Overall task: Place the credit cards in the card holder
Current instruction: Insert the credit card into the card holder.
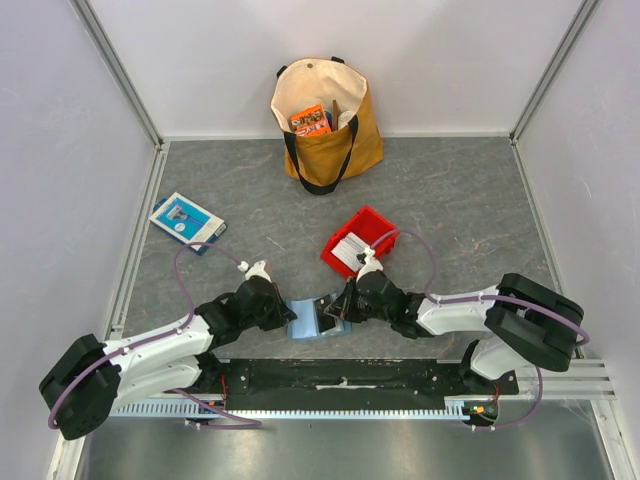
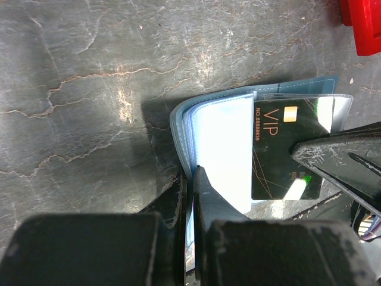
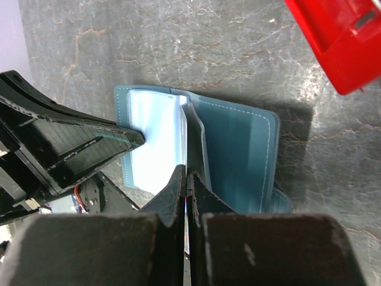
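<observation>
Grey stone-look counter (image 1: 450, 200); card holder (image 1: 303, 322) lies open at six o'clock. My left pincer (image 2: 191, 179) pinches its limp sleeves (image 2: 220, 149); right pincer (image 3: 186, 179) pinches a stiff, slick, light credit card (image 2: 274, 149). I judge edge grips safest.

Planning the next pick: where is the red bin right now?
In the top view, the red bin sits right of centre on the table, just beyond the right gripper and the card holder.
</observation>
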